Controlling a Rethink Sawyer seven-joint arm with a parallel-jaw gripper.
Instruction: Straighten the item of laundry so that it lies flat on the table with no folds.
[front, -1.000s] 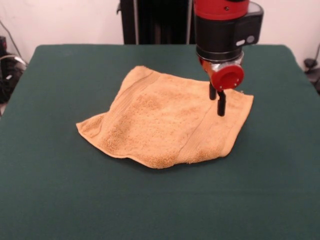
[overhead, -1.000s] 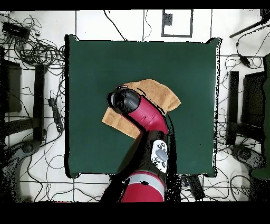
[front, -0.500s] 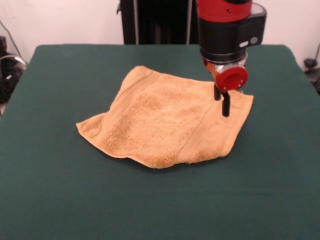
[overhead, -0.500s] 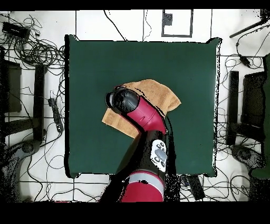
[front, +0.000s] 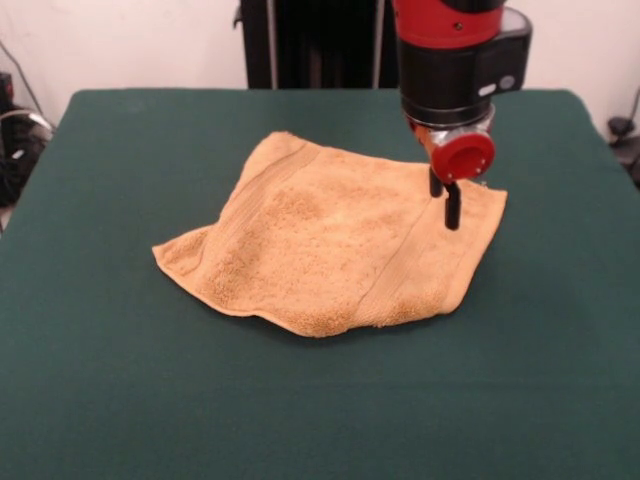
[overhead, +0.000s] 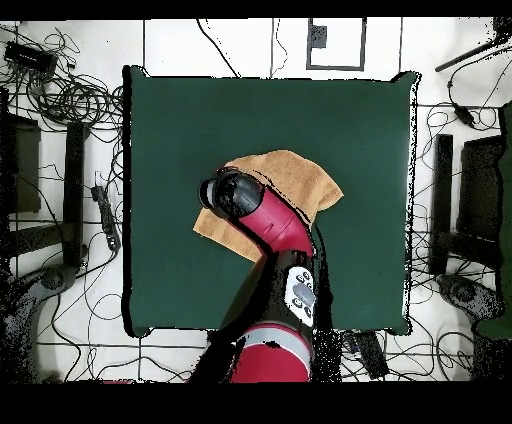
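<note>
The surface (front: 120, 400) is a broad rectangle covered in plain dark green cloth, far larger than anything on it. In the overhead view the surface (overhead: 180, 130) sits among a floor strewn with black cables (overhead: 60, 95).

The red and black arm (overhead: 275, 230) reaches across the near edge of the surface from the bottom of the overhead view, and its rounded black head covers part of the cloth below. In the front view the arm (front: 455, 50) comes down from the top of the picture, with a thick black collar under the red housing and a round red disc at its lower end.

The towel (front: 330, 240) lies around the middle of the surface, a mustard-orange terry piece turned at an angle so that its corners point toward the surface edges. It is not flat: the front edge bulges up in soft humps, one corner at the front left is curled, and woven bands run as raised ridges down both sides. In the overhead view the towel (overhead: 300, 175) shows partly from under the arm.

The claw (front: 447, 200) hangs above the towel's back right corner, close to that edge. Its two slim black fingers (front: 452, 212) stand wide apart, one behind the other from this angle.
</note>
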